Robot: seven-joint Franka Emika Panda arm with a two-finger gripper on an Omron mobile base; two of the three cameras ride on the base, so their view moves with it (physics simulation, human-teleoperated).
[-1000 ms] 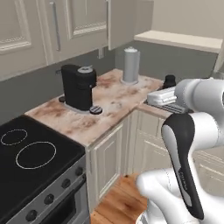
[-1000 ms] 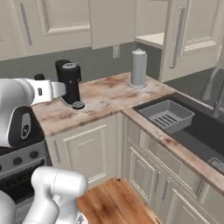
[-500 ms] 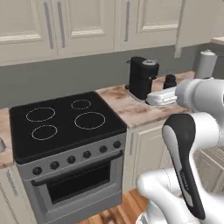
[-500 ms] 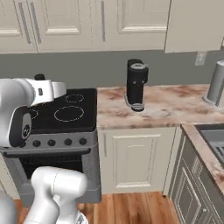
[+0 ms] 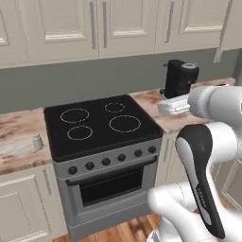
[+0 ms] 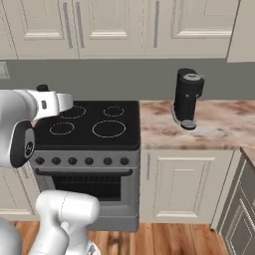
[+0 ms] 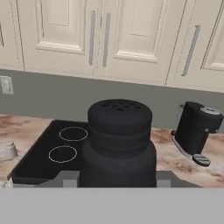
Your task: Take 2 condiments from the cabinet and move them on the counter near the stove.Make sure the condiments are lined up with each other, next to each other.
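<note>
We hold the black shaker [image 7: 120, 140] in our part-open gripper [image 7: 118, 177] above the stove [image 5: 99, 125]; a pale shaker [image 5: 37, 141] stands on the counter [image 5: 19, 142] at its left edge.

Black shaker [image 7: 119, 140], black stove [image 5: 99, 125] with white rings, pink-veined counter [image 6: 219, 124].

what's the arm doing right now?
It's carrying the black shaker, which sits close up in the hand view between the tool's fingers. The base faces the stove. The pale shaker already stands on the counter left of the stove. A black coffee machine sits on the counter to the right. The second shaker is not yet set down.
</note>
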